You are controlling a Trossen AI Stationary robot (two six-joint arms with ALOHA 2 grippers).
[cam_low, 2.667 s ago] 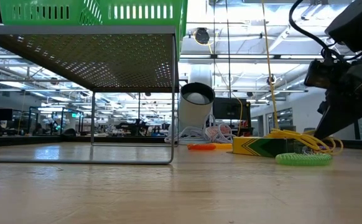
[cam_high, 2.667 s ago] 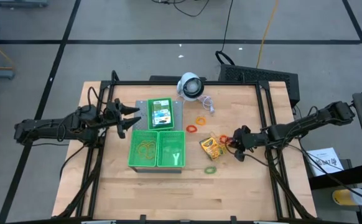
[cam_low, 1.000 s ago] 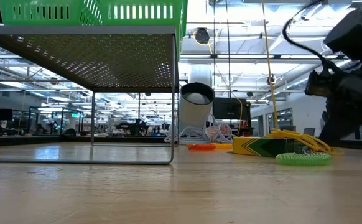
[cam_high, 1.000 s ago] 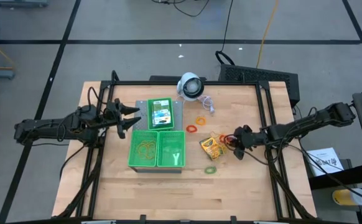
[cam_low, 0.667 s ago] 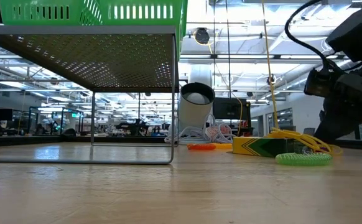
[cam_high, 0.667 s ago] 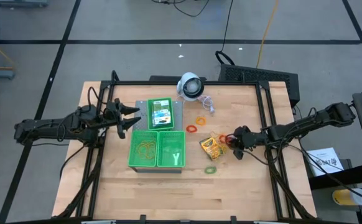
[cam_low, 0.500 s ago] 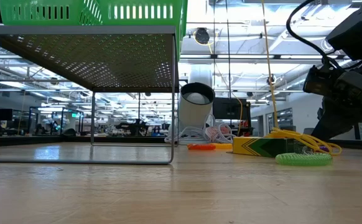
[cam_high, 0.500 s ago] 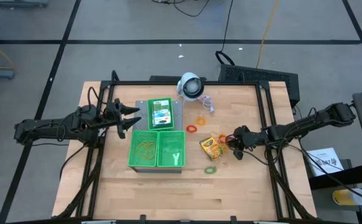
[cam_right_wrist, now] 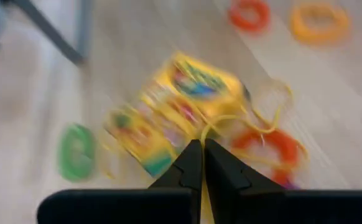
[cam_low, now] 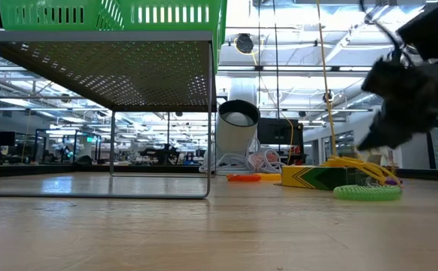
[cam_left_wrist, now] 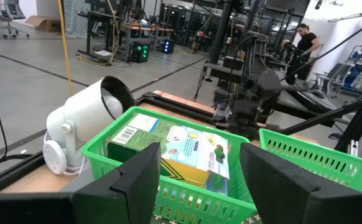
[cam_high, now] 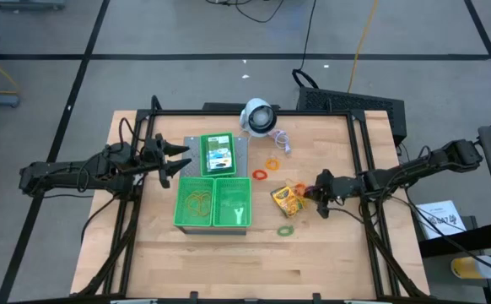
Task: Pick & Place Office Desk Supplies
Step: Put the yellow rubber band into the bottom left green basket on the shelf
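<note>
Thin tan-yellow rubber-band loop (cam_right_wrist: 250, 121) lay tangled against the yellow-and-green cardboard crayon box (cam_right_wrist: 181, 118), over a red rubber-band loop (cam_right_wrist: 269, 147), right of table centre. Right gripper (cam_right_wrist: 198, 151) stood at the box's 3 o'clock in the high view, fingers clenched on a yellow strand. Risk, by judgement: lifting could drag the box or snag the red loop, since the strands overlapped. Left gripper (cam_left_wrist: 196, 180) hung released at 9 o'clock beside the green plastic trays (cam_high: 233, 215).

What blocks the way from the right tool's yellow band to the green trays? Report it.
One thing: the crayon box lies on the table between the right tool, shut on the yellow band, and the green trays. Beyond the box the wood is bare up to the trays. Lifting over the box should clear it.
</note>
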